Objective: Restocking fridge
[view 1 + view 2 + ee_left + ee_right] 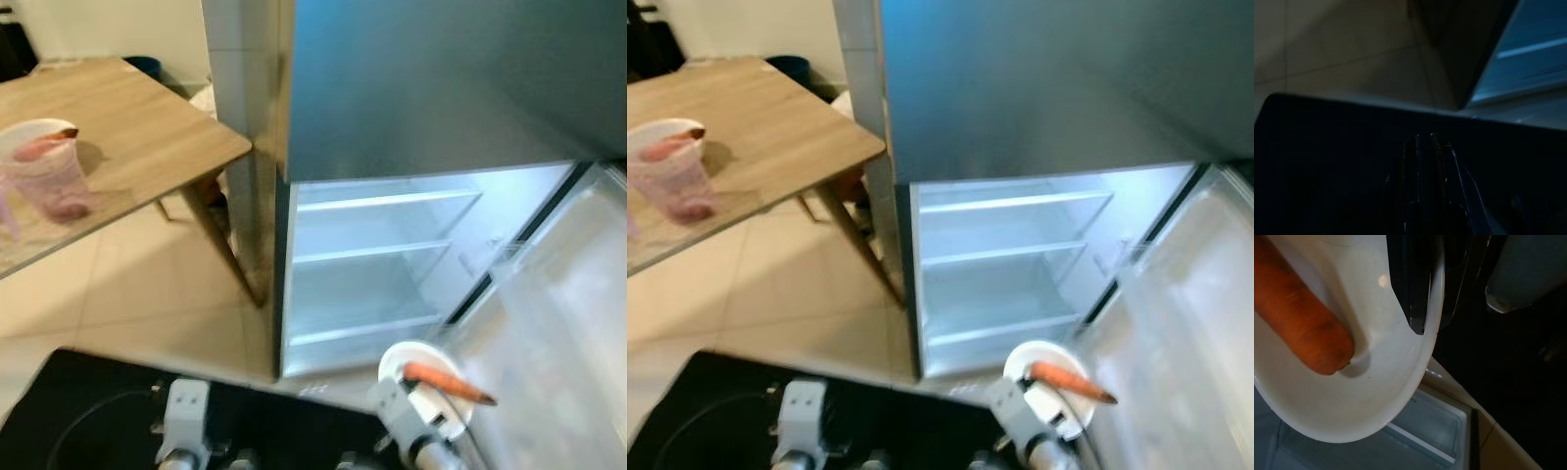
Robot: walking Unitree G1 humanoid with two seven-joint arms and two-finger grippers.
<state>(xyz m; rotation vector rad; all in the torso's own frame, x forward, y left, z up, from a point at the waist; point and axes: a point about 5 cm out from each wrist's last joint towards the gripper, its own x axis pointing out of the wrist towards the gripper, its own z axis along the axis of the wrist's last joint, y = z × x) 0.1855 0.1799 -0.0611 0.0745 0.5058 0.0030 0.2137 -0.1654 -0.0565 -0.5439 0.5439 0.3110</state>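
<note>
Wood table [147,137]: left of fridge [411,88], holds jug [49,168]
Floor [147,304]: beige tile
Right gripper [1426,325]: clamped on plate [1376,382] rim, carrot [448,384] on it, before open shelves [377,250]
Left gripper [1425,142]: fingers together, holding nothing

Head cameras look down at the open fridge [392,264]; wrist cameras sit close.

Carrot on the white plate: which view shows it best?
The left eye view: the whole carrot lies across the white plate that the right pincer holds by the rim before the open fridge. The right eye view shows the same. The right wrist view shows one blunt end, close up.
</note>
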